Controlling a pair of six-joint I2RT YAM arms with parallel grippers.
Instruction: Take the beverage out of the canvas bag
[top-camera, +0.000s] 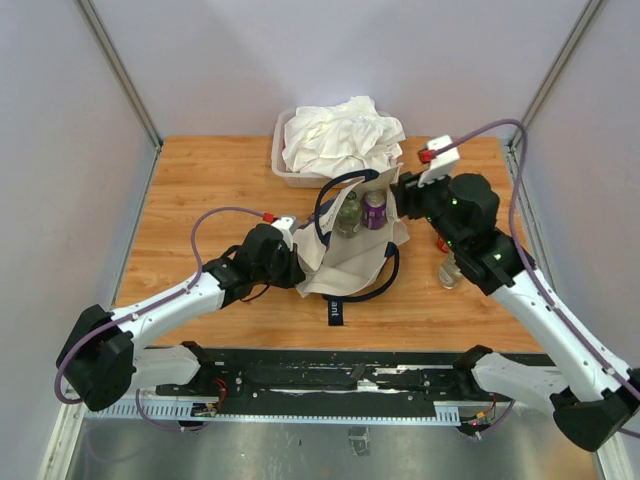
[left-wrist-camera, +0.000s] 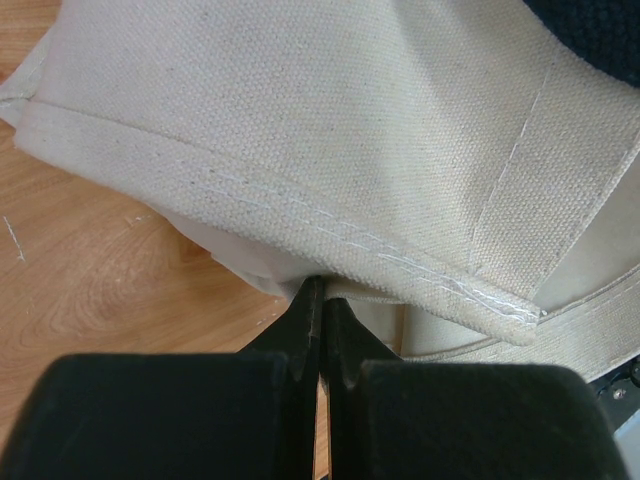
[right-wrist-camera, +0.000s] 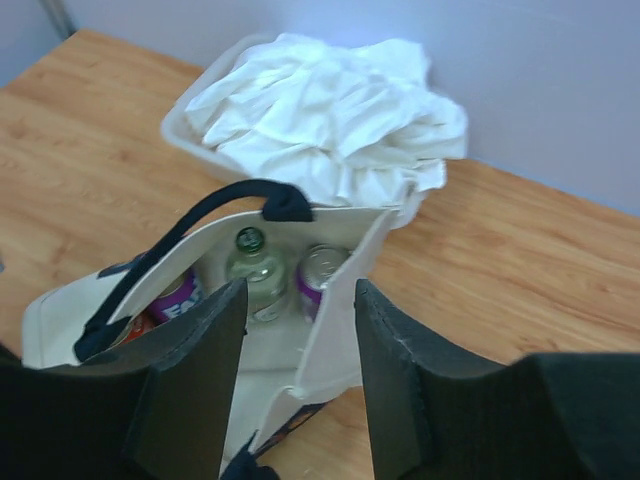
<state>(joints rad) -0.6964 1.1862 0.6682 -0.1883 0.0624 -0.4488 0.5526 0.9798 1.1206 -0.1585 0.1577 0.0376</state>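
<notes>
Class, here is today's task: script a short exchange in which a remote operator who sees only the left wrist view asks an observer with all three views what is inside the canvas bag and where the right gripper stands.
Operator: All I see is cream canvas pinched in my shut left gripper. What is inside the canvas bag?
Observer: A clear glass bottle and a purple can stand side by side in its open mouth.
Operator: And where is the right gripper?
Observer: The right gripper is open in the air above the bag's side wall nearest the right arm.
</notes>
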